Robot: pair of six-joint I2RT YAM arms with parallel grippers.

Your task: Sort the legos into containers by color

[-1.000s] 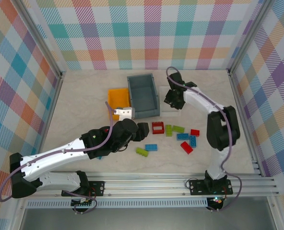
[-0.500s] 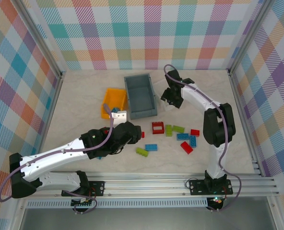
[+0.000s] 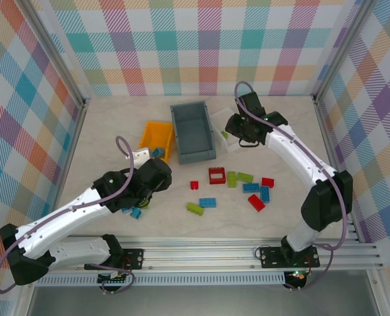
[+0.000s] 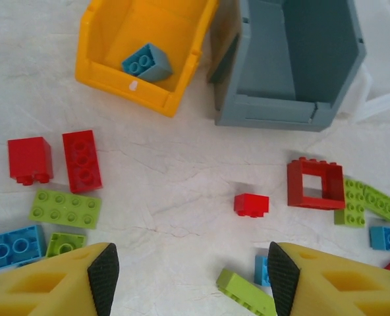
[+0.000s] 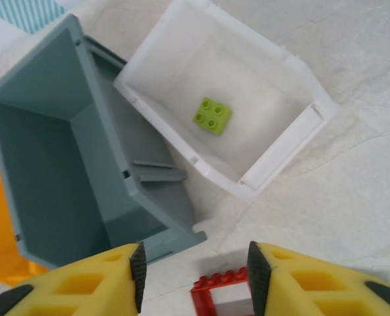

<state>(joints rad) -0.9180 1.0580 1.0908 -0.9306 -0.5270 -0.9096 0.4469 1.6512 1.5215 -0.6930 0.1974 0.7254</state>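
Marbled table [image 3: 116, 131], plaid walls on three sides. Three bins sit mid-table toward the far edge: orange bin [image 4: 126, 89], grey bin [image 4: 267, 108] just beside it, and white bin [image 5: 284, 148] against the grey one's other side. One blue brick [image 4: 147, 62] lies in the orange bin and one green brick [image 5: 212, 116] in the white bin. By elimination, reds likely go to grey.

Loose legos [image 3: 232, 178] are scattered between the bins and the near edge, mostly right of centre. A second cluster lies left of centre, by the left arm.

Left gripper [image 4: 188, 276]: fingers spread, nothing between them, small red brick [image 4: 251, 205] just ahead. Right gripper [image 5: 194, 273]: likewise spread and empty, above the white bin, red frame [image 4: 315, 184] off toward the near edge.

Handling, judged:
- Bricks look rigid, very light and smooth-sided. They won't crush, but may skid on the table or squirt from the pads if pinched off-centre.
- Best hold is across the two flat long sides, low, studs up.
- Red frame: take one wall, with one finger inside the opening.
- Bins look light too, so a nudge would probably shift them.
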